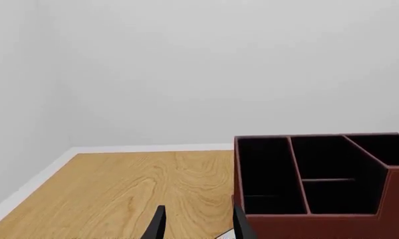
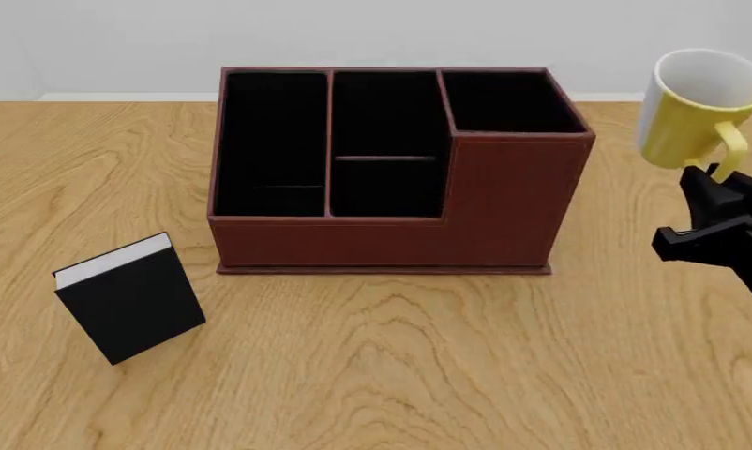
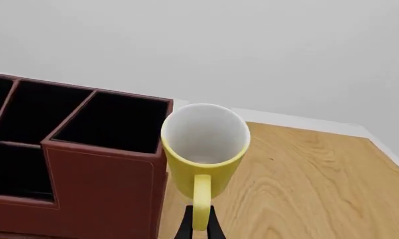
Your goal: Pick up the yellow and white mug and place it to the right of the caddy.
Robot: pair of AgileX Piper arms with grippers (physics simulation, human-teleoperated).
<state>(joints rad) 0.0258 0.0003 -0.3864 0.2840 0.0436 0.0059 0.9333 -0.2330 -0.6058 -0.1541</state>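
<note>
Nearest to us in the front view, at the right edge, our black right gripper [image 2: 724, 178] is pinched narrowly on the yellow loop handle of the small cylindrical mug, yellow outside and white inside [image 2: 695, 108]. We see the mug held in the air, tilted so that its open mouth leans toward the camera, with the handle pointing down into the fingers. In the right wrist view the two thin black fingertips [image 3: 185, 230] meet on either side of the lower end of the handle, and the mug [image 3: 204, 149] sits just beside the right end wall of the large dark red-brown leather-look rectangular caddy [image 3: 100, 194]; whether they touch we cannot tell. From the front, the mug is to the right of the caddy [image 2: 502, 211], beside its taller section, above the light wooden table [image 2: 389, 366]. The caddy's black compartments show nothing inside. Left of the caddy and nearer the camera, a small black book with white page edges [image 2: 132, 298] stands upright on the table, well apart from the mug. Our left gripper [image 1: 196, 224] shows only in its own wrist view, its two dark fingers spread apart with bare table between them, well short of the caddy.
</note>
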